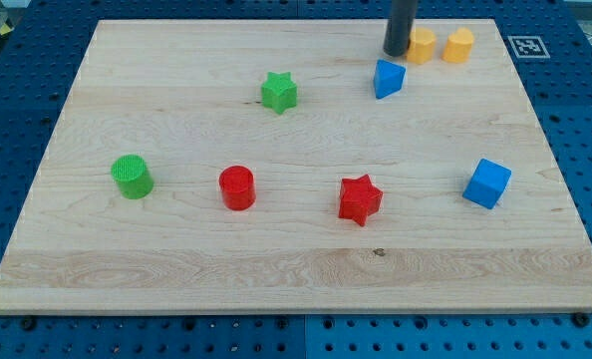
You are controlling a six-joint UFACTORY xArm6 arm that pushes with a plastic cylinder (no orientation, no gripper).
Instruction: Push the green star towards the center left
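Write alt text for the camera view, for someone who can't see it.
My tip rests near the wooden board's top edge beside two yellow blocks, well right of the green star. A blue triangular block sits just below the tip; a green cylinder, red cylinder, red star and blue cube line the lower half.

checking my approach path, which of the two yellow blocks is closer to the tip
The left yellow block: it sits right beside my tip, on its right. The other yellow block lies farther toward the view's right.
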